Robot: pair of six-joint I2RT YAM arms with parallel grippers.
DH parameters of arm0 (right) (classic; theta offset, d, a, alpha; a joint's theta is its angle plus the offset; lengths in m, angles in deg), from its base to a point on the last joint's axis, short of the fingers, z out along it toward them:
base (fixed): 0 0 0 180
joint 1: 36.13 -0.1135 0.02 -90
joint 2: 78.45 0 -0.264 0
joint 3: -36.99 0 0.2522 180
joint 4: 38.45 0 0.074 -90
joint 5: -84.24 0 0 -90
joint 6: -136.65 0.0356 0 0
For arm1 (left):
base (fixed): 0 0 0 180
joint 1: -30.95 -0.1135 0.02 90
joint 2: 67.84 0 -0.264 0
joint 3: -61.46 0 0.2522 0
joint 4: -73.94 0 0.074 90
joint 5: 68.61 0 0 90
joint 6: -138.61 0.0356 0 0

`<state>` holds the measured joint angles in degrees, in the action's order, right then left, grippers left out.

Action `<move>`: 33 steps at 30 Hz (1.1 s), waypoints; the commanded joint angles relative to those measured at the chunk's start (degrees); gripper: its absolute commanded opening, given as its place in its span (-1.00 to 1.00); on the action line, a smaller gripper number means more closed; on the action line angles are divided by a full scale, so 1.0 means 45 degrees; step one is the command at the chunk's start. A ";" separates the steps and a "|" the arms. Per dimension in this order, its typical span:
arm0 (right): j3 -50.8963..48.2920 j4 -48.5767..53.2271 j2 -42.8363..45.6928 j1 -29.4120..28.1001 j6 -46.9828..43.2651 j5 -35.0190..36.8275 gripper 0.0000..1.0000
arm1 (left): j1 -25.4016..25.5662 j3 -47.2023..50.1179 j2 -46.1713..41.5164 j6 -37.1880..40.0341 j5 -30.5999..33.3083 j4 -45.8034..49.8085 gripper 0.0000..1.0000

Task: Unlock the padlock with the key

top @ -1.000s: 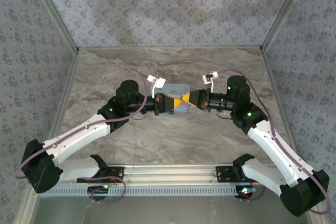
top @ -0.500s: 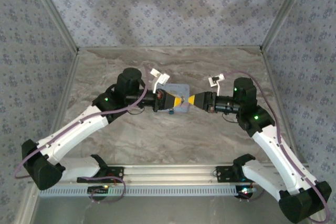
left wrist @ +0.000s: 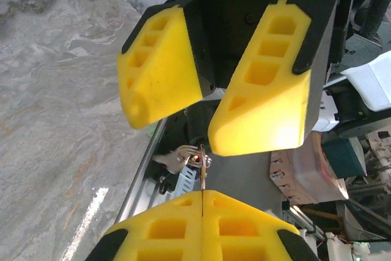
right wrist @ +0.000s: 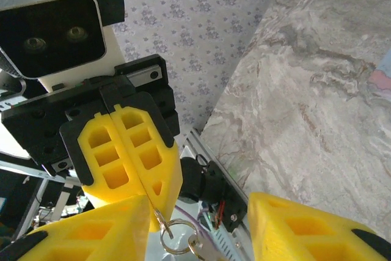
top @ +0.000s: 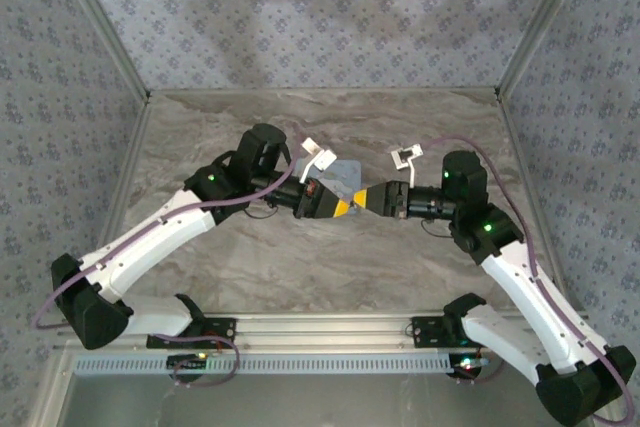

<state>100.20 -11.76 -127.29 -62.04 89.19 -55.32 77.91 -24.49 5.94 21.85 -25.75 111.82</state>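
Closing in again on the spread-open right tool [left wrist: 183, 131], left tool [right wrist: 160, 197] clenched on the key [left wrist: 202, 164]

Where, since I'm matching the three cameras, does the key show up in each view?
Top external: too small to make out, at the tip of the left pincer, mid-table.
Left wrist: the key sticks up out of that shut pincer, lower centre.
Right wrist: the key pokes down out of it, bottom, left of centre.
Shared landmark: the left pincer's yellow fingers, clamped on the key.
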 commanded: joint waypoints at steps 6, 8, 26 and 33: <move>0.0443 -0.0507 0.0073 -0.0530 -0.0353 -0.0510 -0.17 | 0.0072 -0.0417 0.0194 0.0382 -0.0561 0.0353 -1.00; 0.0501 -0.0476 0.0053 -0.0685 -0.0457 -0.0512 -0.18 | 0.0057 -0.0409 0.0220 0.0396 -0.0551 0.0382 -1.00; 0.0828 0.1622 -0.0221 -0.0804 -0.2191 -0.0441 -1.00 | 0.0067 -0.0588 0.0096 0.0820 -0.0478 0.0814 -1.00; 0.0420 0.1299 0.0290 -0.0787 -0.2482 0.0394 -1.00 | -0.0478 -0.0229 -0.0330 0.0094 0.0004 0.0039 -0.65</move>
<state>102.24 -6.47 -127.97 -65.53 79.66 -55.60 77.49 -24.75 6.66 24.01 -26.84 114.79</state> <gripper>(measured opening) 0.060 0.111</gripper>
